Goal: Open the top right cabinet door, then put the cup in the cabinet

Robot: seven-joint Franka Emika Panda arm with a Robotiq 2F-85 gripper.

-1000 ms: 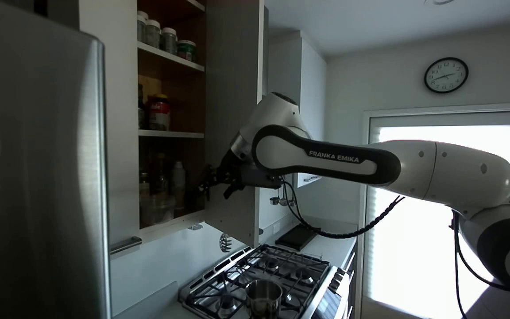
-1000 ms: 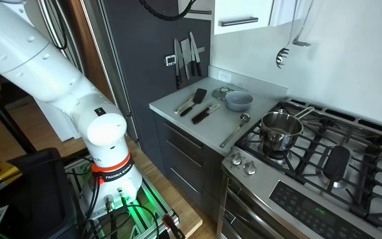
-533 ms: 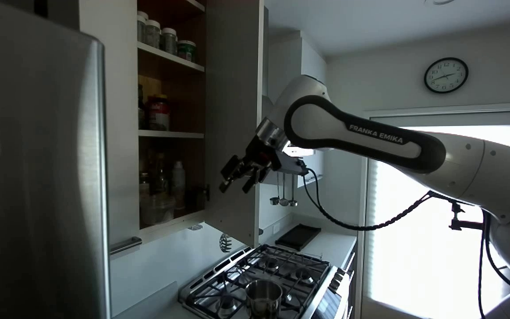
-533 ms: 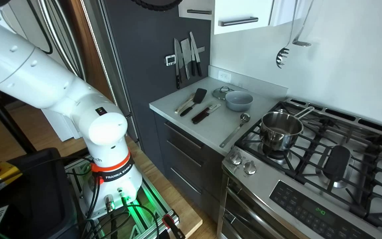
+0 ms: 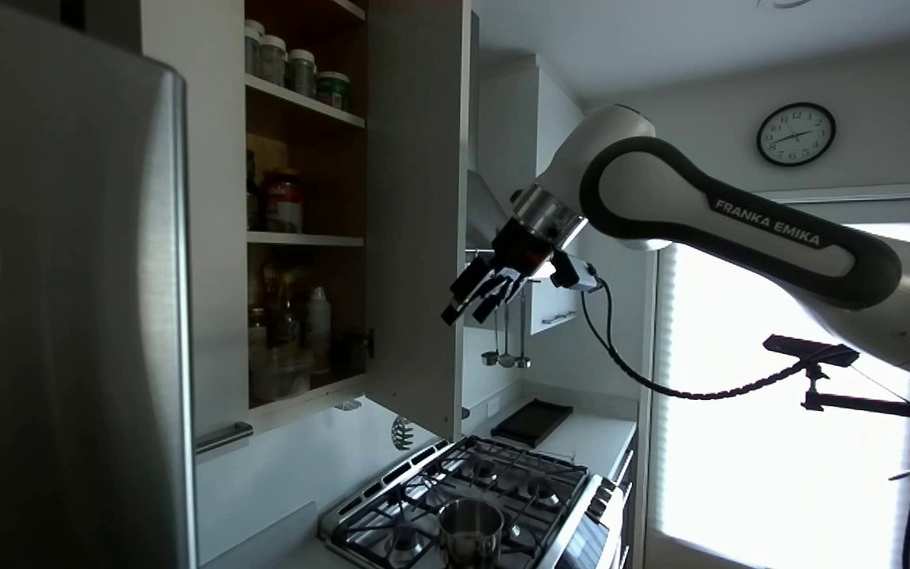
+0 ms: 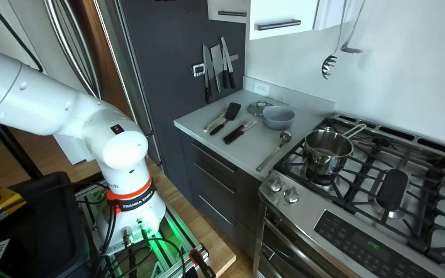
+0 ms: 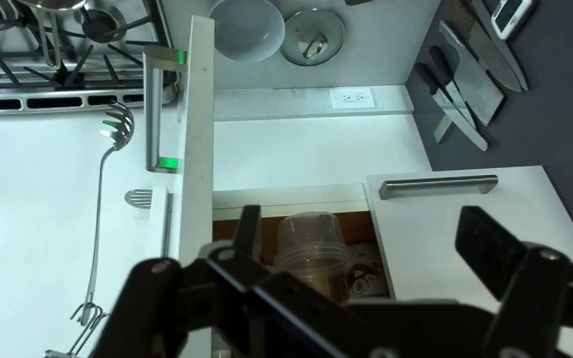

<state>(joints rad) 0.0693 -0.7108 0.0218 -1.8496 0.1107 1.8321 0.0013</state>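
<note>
The top right cabinet door [image 5: 415, 197] stands wide open in both exterior views; its outer face with bar handle shows here [image 6: 284, 9]. In the wrist view the door [image 7: 199, 134] is nearly edge-on at left. The cabinet [image 5: 305, 239] is open, with jars and bottles on its shelves; its opening shows in the wrist view [image 7: 266, 199]. My gripper [image 5: 465, 318] is open and empty, apart from the door, near its free edge in the picture. In the wrist view the gripper's fingers [image 7: 361, 223] are wide apart. The cup is out of view or cannot be made out.
A matching shut panel [image 7: 445, 223] is beside the opening. A clear plastic tub [image 7: 311, 238] is inside the cabinet. The steel fridge [image 5: 68, 316] stands at left. Below are the stove [image 6: 384, 185] with a pot [image 6: 326, 152], and a counter with a grey bowl [image 6: 278, 117] and utensils.
My arm has drawn back from the cabinet and the door's inner side, rightward and slightly up in an exterior view. The gripper has tilted downward. The door has not moved.
</note>
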